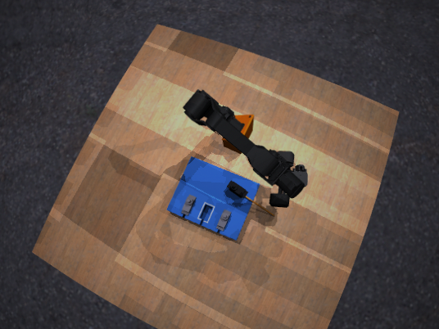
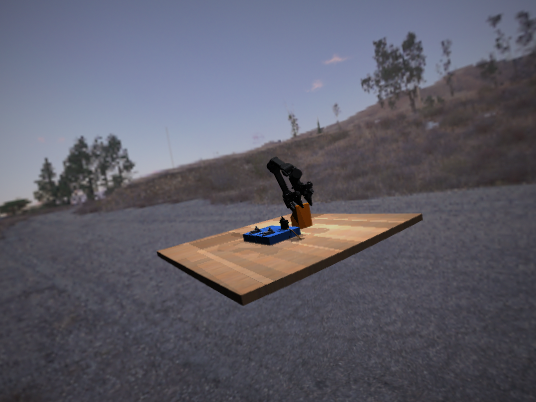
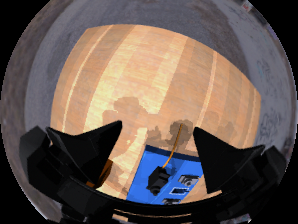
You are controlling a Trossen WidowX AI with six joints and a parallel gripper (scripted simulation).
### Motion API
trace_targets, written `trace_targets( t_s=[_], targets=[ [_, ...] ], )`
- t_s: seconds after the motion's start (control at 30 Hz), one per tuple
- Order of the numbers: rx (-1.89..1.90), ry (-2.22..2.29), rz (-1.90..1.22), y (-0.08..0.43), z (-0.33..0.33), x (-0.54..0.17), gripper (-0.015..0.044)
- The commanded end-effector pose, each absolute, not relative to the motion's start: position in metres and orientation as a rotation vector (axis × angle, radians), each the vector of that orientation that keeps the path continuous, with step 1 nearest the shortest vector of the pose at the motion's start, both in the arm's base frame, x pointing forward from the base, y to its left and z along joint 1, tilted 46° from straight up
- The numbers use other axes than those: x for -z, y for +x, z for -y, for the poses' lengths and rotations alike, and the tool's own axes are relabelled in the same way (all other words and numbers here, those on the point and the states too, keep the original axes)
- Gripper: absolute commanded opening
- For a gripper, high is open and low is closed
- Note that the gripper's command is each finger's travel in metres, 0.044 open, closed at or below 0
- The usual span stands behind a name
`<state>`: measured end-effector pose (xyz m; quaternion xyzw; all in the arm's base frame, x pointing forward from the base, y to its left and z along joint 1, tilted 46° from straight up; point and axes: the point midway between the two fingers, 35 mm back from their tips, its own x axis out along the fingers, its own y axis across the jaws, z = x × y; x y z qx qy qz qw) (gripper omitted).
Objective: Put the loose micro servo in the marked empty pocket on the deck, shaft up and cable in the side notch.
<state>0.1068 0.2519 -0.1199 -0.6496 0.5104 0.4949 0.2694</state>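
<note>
Seen from above, a seated servo (image 1: 188, 205) (image 3: 171, 201) sits at the left of the blue deck (image 1: 205, 172) (image 2: 270, 239) (image 3: 145, 175). The marked pocket (image 1: 205, 212) (image 3: 180, 191) is unfilled at the deck's near edge. The loose micro servo (image 1: 237, 189) (image 2: 284, 223) (image 3: 157, 180) is on the deck's right part, outside the pocket, behind another seated servo (image 1: 224, 220) (image 3: 188, 180). Its orange cable (image 1: 260, 205) (image 2: 296, 233) (image 3: 178, 145) extends past the deck's right edge. The jaws (image 1: 290, 187) (image 2: 305, 204) stand wide and empty, above and right of the deck.

The deck (image 1: 219, 175) (image 2: 270, 238) (image 3: 141, 176) was blue, the tabletop (image 1: 196, 282) (image 2: 240, 280) (image 3: 145, 60) patchwork brown and tan, the cable (image 1: 260, 206) (image 3: 176, 144) orange.
</note>
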Motion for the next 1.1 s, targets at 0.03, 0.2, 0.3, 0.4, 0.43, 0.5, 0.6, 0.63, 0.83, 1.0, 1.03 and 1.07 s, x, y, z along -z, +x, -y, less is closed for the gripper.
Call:
trace_targets(
  t_s=[0.03,0.2,0.3,0.4,0.43,0.5,0.6,0.63,0.83,1.0,1.03,1.07],
  targets=[
    [-1.154,-1.758,-1.468,0.13,-0.226,0.105,0.044],
    [-0.945,-1.757,-1.557,0.156,-0.196,0.086,0.044],
    [-0.82,-1.756,-1.604,0.169,-0.177,0.073,0.044],
    [-0.698,-1.756,-1.645,0.182,-0.157,0.059,0.044],
    [-0.658,-1.755,-1.657,0.186,-0.151,0.054,0.044],
    [-0.607,-1.755,-1.672,0.192,-0.142,0.047,0.044],
    [-0.601,-1.755,-1.674,0.193,-0.141,0.046,0.044],
    [-0.601,-1.755,-1.674,0.193,-0.14,0.047,0.044],
    [-0.6,-1.756,-1.674,0.195,-0.123,0.064,0.044],
    [-0.6,-1.756,-1.674,0.196,-0.121,0.065,0.044],
    [-0.6,-1.756,-1.674,0.196,-0.12,0.066,0.044],
    [-0.6,-1.756,-1.674,0.196,-0.12,0.067,0.044]
  ],
)
